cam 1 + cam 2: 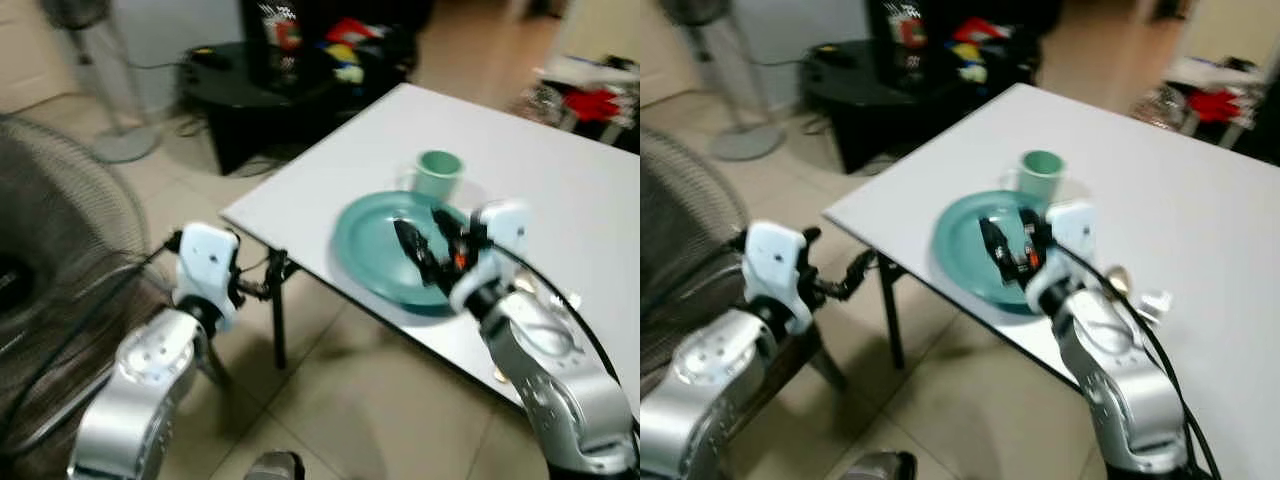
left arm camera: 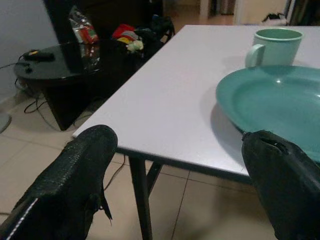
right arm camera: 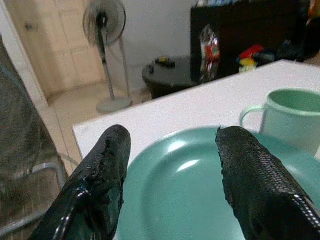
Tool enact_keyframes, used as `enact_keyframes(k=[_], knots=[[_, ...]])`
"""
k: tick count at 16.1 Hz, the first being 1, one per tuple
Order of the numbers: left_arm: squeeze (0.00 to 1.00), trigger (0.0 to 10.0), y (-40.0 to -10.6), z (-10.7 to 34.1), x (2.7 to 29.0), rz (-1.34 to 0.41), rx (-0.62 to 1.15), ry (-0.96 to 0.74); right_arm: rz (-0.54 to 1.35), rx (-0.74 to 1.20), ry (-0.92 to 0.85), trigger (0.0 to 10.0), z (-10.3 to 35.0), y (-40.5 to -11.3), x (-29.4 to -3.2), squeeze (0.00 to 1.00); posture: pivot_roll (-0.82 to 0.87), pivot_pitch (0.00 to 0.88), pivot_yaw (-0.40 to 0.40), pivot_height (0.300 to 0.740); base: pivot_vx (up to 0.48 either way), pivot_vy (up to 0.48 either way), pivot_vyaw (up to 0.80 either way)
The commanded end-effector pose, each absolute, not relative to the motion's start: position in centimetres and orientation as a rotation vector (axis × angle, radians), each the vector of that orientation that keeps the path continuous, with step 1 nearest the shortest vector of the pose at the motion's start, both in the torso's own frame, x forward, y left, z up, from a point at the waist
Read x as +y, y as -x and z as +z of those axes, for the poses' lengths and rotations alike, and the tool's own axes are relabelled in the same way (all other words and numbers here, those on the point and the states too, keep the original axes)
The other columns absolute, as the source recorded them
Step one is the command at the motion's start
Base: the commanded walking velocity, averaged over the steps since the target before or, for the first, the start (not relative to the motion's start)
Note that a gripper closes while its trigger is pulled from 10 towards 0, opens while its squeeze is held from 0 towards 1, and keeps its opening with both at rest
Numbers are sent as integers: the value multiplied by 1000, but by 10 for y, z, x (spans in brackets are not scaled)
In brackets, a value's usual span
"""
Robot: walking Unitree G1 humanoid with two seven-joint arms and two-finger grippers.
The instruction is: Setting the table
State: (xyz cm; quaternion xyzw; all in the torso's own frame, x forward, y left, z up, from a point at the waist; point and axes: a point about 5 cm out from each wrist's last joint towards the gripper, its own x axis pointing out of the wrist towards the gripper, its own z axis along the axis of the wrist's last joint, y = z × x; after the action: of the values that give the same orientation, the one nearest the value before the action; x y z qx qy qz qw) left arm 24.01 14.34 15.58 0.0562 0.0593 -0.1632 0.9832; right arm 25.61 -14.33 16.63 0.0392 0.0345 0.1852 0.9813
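Table [image 1: 560, 180]: white, its near corner pointing toward the robot, with tiled floor below.
Plate [image 1: 375, 250]: teal, lying flat close to the table's near edge, nothing on it.
Mug [image 1: 438, 173]: the same teal, upright, just behind the plate on the far side, handle turned toward the robot's left; whether it touches the plate's rim is hard to say from here.
Right gripper [image 1: 428, 245]: over the plate, fingers pointing out across it, jaws apart with nothing between them; in the right wrist view the plate's bowl shows in the gap.
Left gripper [image 2: 175, 175]: off the table, above table height and just short of the near corner, jaws wide apart and holding nothing; the left wrist view looks along the table edge toward plate and mug.
Small items [image 1: 560, 297]: something pale and shiny lies on the table beside the right arm, possibly cutlery, too blurred to name.
Background: a standing fan [image 1: 95, 60] and a dark low table [image 1: 240, 75] with clutter, well apart from the work.
Step in hand: likely arranging the place setting, the right gripper positioned at the plate.
Next move: it calls for either lowering onto the plate's rim to shift it, or reaching past to the mug, without nudging the plate off the near edge.
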Motion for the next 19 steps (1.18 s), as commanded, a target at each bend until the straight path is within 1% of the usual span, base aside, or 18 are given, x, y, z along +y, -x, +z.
enact_keyframes(k=[1, 3, 4, 5, 7, 8, 9, 11, 12, 13, 16, 17, 19], knots=[[0, 10000, -239, 161, 150, -285, 100, -131, 387, 59, -73, 10000, 174, -253, -140, 0, 157, 0, 15, 740, 0, 0, 800], [0, 10000, -239, 162, 158, -250, 102, -167, 416, 89, -64, 10000, 172, -252, -135, 0, 171, 0, -2, 740, 0, 0, 800], [0, 10000, -244, 165, 167, -210, 91, -176, 436, 110, -43, 10000, 170, -250, -132, 0, 149, 0, 3, 740, 0, 0, 800], [0, 10000, -247, 165, 168, -188, 83, -150, 428, 113, -9, 10000, 172, -251, -134, 0, 141, 0, 6, 740, 0, 0, 800], [0, 10000, -247, 163, 164, -179, 87, -134, 409, 102, -17, 10000, 176, -255, -139, 0, 142, 0, 3, 740, 0, 0, 800], [0, 10000, -244, 164, 159, -182, 81, -124, 421, 94, -37, 10000, 179, -257, -139, 0, 170, 0, -16, 740, 0, 0, 800], [0, 10000, -241, 166, 158, -190, 77, -143, 430, 95, -49, 10000, 178, -257, -137, 0, 180, 0, -19, 740, 0, 0, 800], [0, 10000, -242, 168, 165, -193, 73, -155, 413, 117, -52, 10000, 173, -251, -135, 0, 140, 0, 11, 740, 0, 0, 800], [0, 10000, -249, 166, 164, -197, 73, -148, 373, 119, -65, 10000, 173, -246, -140, 0, 99, 0, 44, 740, 0, 0, 800], [0, 10000, -256, 166, 163, -201, 71, -152, 338, 122, -73, 10000, 173, -244, -145, 0, 91, 0, 55, 740, 0, 0, 800], [0, 10000, -258, 171, 164, -198, 52, -174, 347, 136, -49, 10000, 172, -247, -149, 0, 116, 0, 38, 740, 0, 0, 800], [0, 10000, -255, 172, 171, -160, 48, -169, 352, 140, -46, 10000, 172, -248, -149, 0, 115, 0, 19, 740, 0, 0, 800], [0, 10000, -255, 168, 178, -138, 57, -157, 347, 140, -52, 10000, 174, -246, -146, 0, 80, 0, 37, 740, 0, 0, 800]])
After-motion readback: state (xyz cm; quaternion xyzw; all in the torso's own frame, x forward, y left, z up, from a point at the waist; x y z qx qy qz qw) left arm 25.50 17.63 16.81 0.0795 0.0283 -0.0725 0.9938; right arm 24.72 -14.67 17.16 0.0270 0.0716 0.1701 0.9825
